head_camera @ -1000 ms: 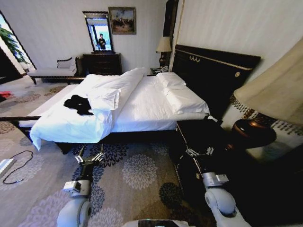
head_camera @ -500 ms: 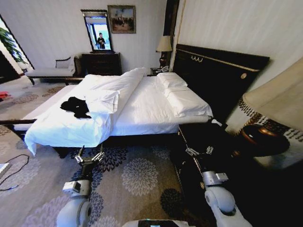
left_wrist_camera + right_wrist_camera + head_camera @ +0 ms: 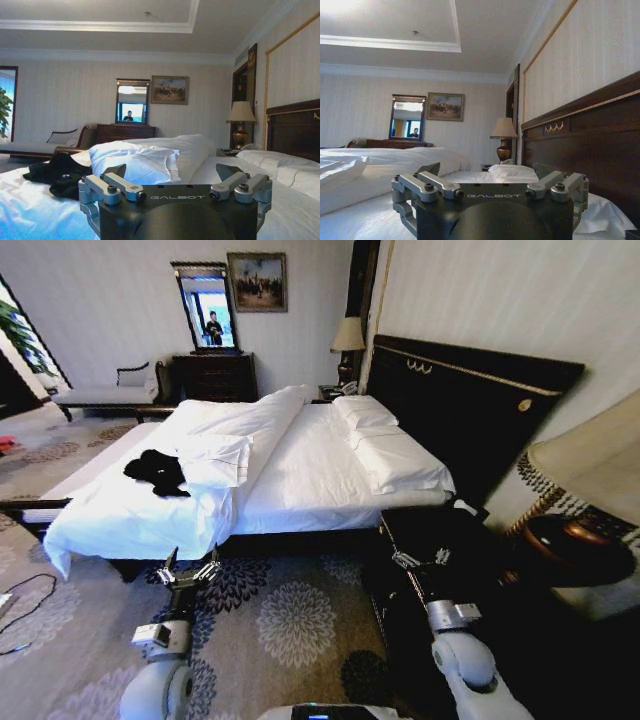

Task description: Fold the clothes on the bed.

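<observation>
**Two empty pincers wait beside the big white bed**

The left pincer [image 3: 190, 572] hangs low over the flowered carpet [image 3: 290, 625], just at the near edge of the bed [image 3: 300, 480]. Its fingers are spread wide apart and it holds nothing. In the left wrist view the same pincer [image 3: 175, 186] points across the white duvet.

The right pincer [image 3: 420, 560] hangs over the dark bedside table [image 3: 440, 540], at about 3 o'clock from the left one. Its fingers are spread wide too, and it holds nothing. In the right wrist view this pincer [image 3: 489, 186] points along the dark headboard [image 3: 590, 145].

The black T-shirt [image 3: 157, 472] lies in a crumpled heap on the duvet, at about 11 o'clock from the left pincer and well apart from it. A white pillow [image 3: 215, 458] sits just beside it. In the left wrist view the shirt [image 3: 57, 175] lies at about 9 o'clock.

Two white pillows [image 3: 385, 445] rest by the headboard. A lamp [image 3: 347, 340] stands in the far corner.
</observation>
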### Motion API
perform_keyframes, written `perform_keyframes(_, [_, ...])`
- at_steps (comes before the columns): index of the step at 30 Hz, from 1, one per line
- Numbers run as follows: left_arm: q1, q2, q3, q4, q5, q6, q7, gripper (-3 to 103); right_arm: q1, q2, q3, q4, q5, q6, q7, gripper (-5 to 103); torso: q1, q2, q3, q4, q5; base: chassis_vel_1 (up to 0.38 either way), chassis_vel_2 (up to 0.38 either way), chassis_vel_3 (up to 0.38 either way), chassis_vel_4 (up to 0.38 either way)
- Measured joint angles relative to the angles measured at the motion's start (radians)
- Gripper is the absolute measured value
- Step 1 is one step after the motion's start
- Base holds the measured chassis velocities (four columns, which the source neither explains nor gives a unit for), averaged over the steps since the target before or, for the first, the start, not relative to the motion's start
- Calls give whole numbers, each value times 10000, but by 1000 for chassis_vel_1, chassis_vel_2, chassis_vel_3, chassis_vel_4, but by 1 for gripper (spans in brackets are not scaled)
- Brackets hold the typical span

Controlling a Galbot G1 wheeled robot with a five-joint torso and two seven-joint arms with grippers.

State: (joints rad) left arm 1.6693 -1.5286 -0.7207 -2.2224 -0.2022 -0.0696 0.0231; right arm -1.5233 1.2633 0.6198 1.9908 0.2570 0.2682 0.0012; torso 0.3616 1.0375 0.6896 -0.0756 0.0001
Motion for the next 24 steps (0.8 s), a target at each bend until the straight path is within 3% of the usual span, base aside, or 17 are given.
perform_keyframes(24, [-49,-31,31,91,50,-62,18,100,8,79,-226,53,174,-118,124,100,0,0,0,2,-1,-136,135,133,-127])
